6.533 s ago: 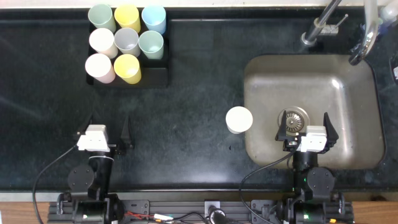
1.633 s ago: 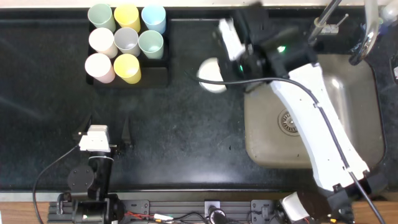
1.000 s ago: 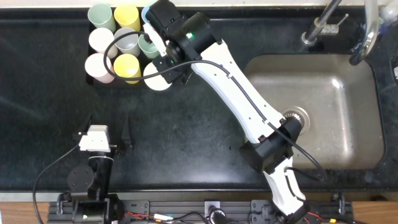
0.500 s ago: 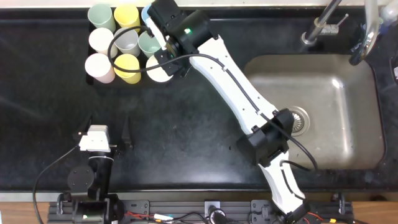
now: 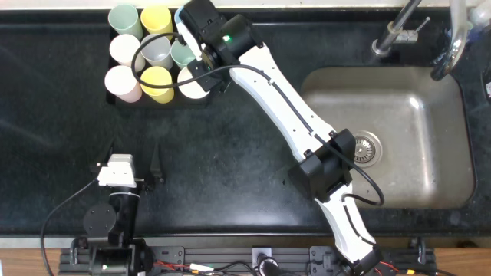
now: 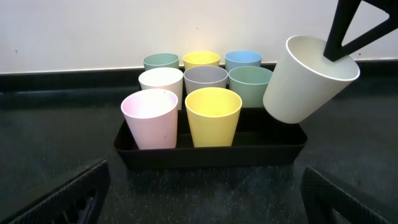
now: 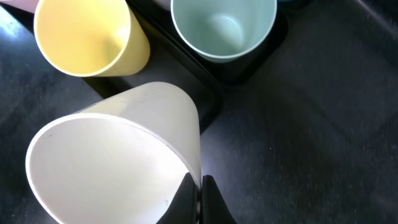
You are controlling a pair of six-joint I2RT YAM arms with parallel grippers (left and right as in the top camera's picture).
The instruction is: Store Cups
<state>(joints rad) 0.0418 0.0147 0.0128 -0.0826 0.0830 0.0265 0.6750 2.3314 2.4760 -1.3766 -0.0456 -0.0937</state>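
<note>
Swinging over from the sink's edge, the right arm has carried the white cup (image 5: 192, 83) off the table (image 5: 230, 169) and across to the tray (image 5: 201, 100); over the last half second it has barely shifted.

Nearest the bases, the left end effector (image 5: 136, 152) sits low over the table with its fingers spread wide, holding nothing.

Farther out, the right end effector (image 7: 200, 199) pinches the white cup (image 7: 118, 168) by its rim. The cup is tilted over the tray's near right corner slot, just beside the yellow cup (image 6: 213, 115) and in front of a green cup (image 6: 249, 84). Whether its base touches the tray (image 6: 211, 152) cannot be told.

Eight cups stand upright in the tray: pink (image 6: 149, 118) and yellow in front, white (image 6: 160, 84), grey (image 6: 206, 78) and green behind them, then green, yellow and blue (image 6: 242, 58) at the back.

The sink (image 5: 430, 84) lies well apart, on the right.
</note>
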